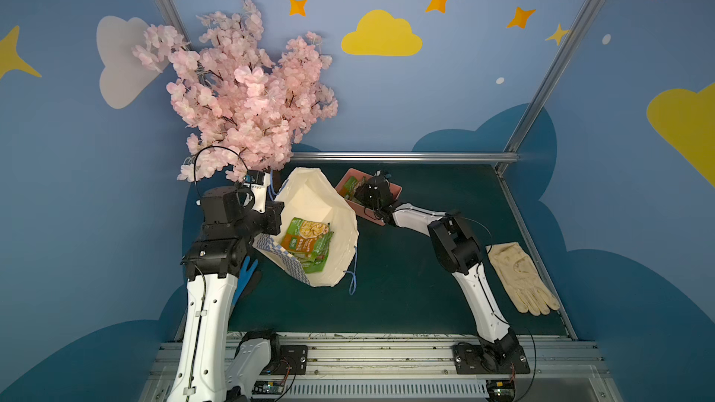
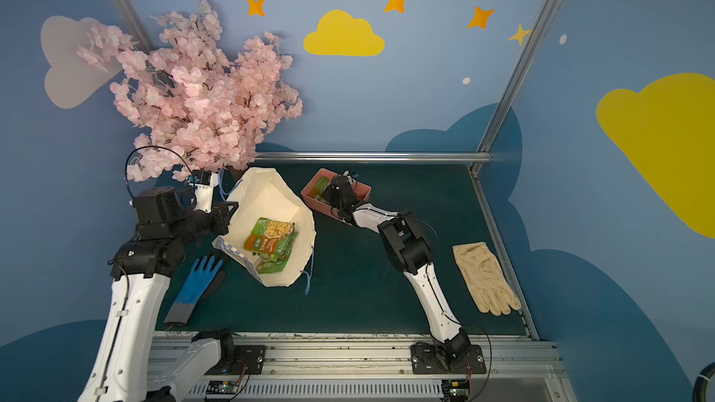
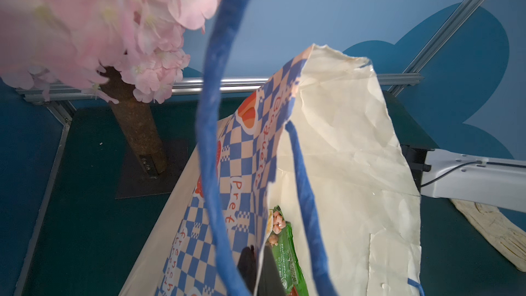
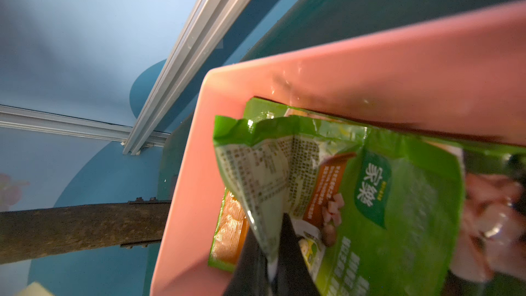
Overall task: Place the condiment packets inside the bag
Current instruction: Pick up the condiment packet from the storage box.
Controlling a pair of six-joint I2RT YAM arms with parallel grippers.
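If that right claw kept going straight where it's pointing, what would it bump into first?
The right gripper is shut on a green packet; straight on, likely other packets beneath it, then the pink tray.

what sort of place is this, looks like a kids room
Probably a staged robot test booth, not a real room: a left arm and right arm bolted to a rail, an aluminium frame holding printed cloud-and-star walls, and a fake blossom tree as a prop.

On my feed, blue walls (image 1: 425,110) painted with yellow clouds (image 1: 381,34) and orange stars (image 1: 297,6); aluminium rails (image 1: 402,156) frame the dark green tabletop (image 1: 406,284).
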